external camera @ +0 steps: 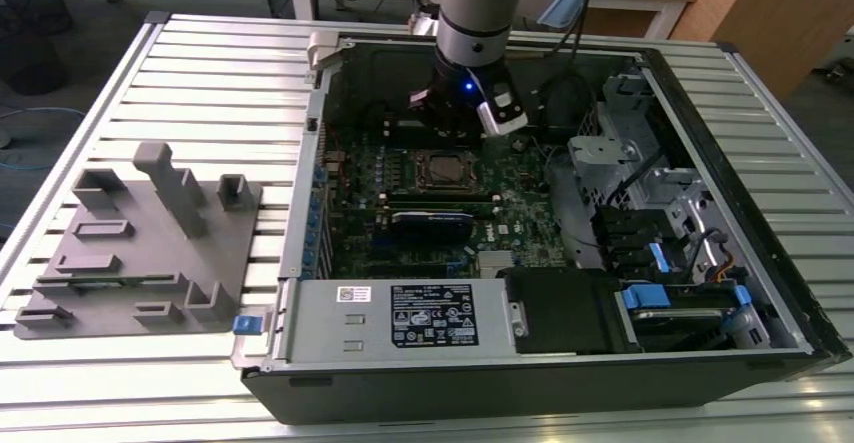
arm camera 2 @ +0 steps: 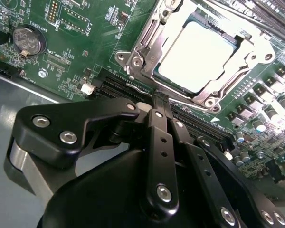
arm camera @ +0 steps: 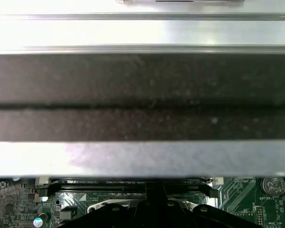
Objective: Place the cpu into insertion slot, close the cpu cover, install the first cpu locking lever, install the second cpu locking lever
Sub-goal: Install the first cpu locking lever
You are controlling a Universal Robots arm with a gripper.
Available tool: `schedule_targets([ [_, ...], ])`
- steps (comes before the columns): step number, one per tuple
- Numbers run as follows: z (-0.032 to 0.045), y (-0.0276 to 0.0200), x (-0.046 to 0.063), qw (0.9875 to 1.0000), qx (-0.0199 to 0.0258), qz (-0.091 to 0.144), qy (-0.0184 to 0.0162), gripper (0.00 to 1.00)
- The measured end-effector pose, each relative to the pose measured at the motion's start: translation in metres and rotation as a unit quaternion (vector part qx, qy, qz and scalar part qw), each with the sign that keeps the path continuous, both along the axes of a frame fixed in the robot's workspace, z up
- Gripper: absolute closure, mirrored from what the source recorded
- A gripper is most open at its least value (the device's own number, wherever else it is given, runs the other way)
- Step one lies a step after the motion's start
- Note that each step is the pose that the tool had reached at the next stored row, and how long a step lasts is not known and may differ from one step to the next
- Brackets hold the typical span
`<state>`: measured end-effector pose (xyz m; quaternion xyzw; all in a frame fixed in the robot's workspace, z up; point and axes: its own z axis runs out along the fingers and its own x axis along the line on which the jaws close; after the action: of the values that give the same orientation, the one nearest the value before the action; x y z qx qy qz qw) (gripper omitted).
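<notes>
With the cpu (arm camera 2: 195, 56) seated in the insertion slot (external camera: 441, 170) and the cpu cover (arm camera 2: 143, 53) apparently down around it, the tool (arm camera 2: 159, 99), pinched narrow on nothing, hovers just beside that slot, so lever-locking seems in hand, calling for a fine, well-aimed press.

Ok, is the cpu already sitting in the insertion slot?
Yes, in the second wrist view the cpu lies flat inside the insertion slot, its silvery top framed by the metal rim.
</notes>
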<state>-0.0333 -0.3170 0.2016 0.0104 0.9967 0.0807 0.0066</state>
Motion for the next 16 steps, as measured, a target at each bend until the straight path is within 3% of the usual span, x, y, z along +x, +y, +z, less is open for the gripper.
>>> schedule_targets([
  [3,0.0034,0.0,0.0,1.0,0.0,0.0,0.0,0.89],
  [16,0.0036,0.0009,-0.0001,0.9999,0.0,-0.017,-0.0005,0.89],
])
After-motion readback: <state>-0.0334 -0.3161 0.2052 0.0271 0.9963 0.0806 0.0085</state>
